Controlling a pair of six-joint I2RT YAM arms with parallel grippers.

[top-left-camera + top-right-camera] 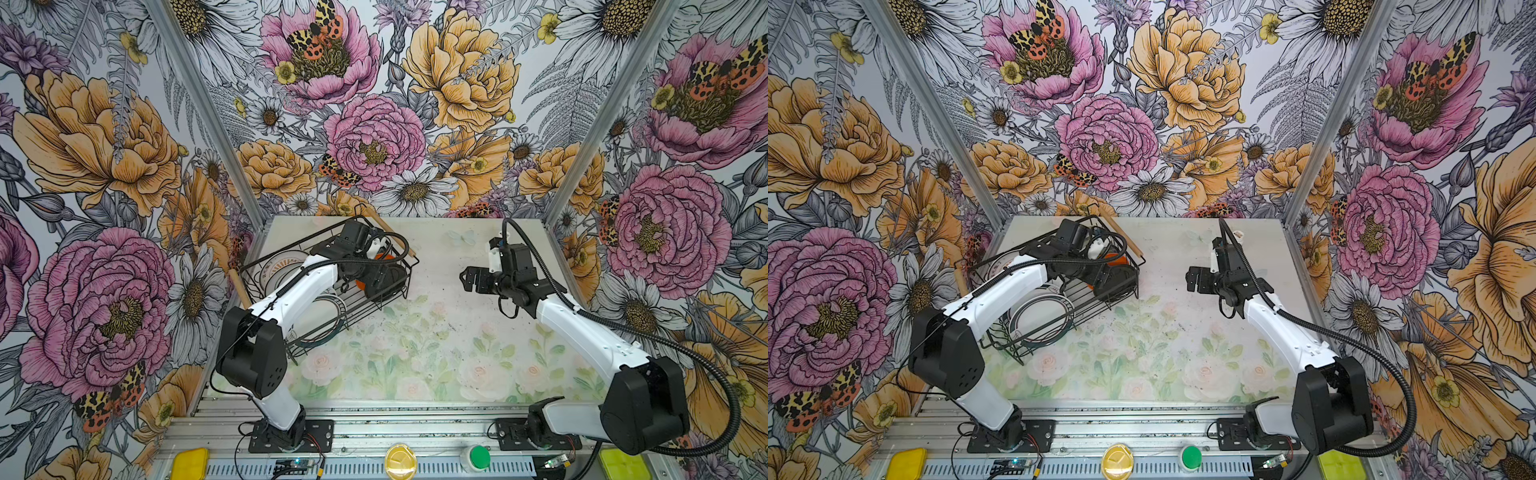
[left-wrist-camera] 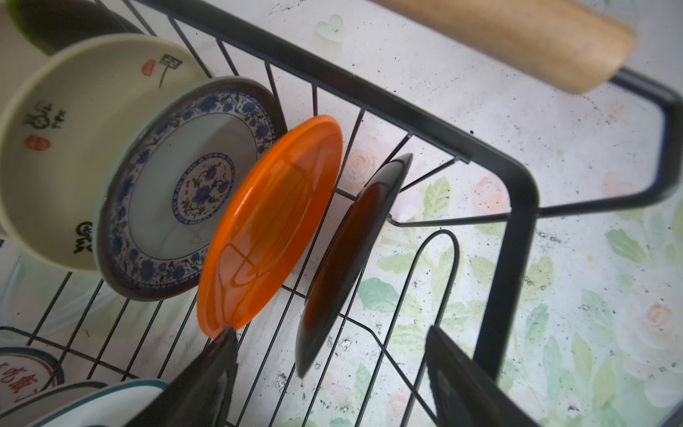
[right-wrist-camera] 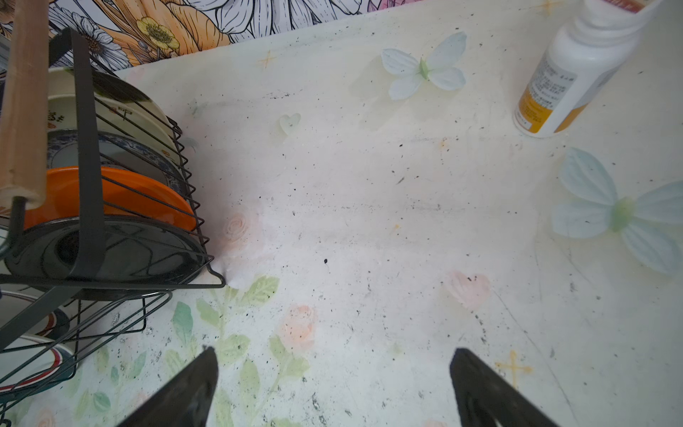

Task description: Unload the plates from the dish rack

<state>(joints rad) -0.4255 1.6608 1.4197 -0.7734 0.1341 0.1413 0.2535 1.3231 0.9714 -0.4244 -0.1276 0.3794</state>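
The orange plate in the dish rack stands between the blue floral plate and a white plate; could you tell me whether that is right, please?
Not quite. The left wrist view shows the orange plate in the dish rack standing between the blue floral plate and a black plate, not a white one.

The dish rack (image 2: pixel 512 258) sat at the back left corner of the counter (image 1: pixel 415 353). Plates (image 2: pixel 273 222) stood on edge in a row along the rack's right end, with more in its near left part. The left end effector (image 2: pixel 330 332) hung inside the rack over the front plate of that row. The right end effector (image 3: pixel 334 351) hung over the counter's right half. A bottle (image 3: pixel 565 74) stood behind it near the back edge.
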